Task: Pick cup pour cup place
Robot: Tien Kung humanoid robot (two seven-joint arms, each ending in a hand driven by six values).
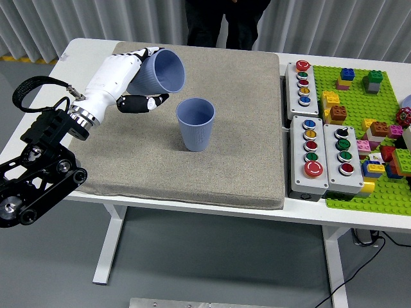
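A blue cup (160, 72) is being held by the left hand (125, 74), with the fingers (142, 102) wrapped around its wall, and it is being tilted so that its open mouth is facing toward four o'clock, above the grey mat (237, 141) at about ten o'clock from the mat's middle. A second blue cup (194, 124) is standing upright on the mat, just beside and below the tilted one, at about four o'clock from it; the two are not touching. The pour is judged to be the step in hand, with the placing not yet done. For the pour to be done well, the lip of the held cup is being best carried a little further toward four o'clock until it is hanging over the standing cup's mouth, and the tilt is being best deepened slowly, so that the standing cup is not being knocked and nothing is being spilled onto the mat. Whether anything is inside either cup cannot be told. The right hand is not being shown. At three o'clock on the desk (83, 48), button boxes (321, 157) and a green brick plate (366, 141) are being left alone. At twelve o'clock a person (225, 19) in dark clothes is standing, with no hands showing. No brand, label or writing is being made out anywhere.
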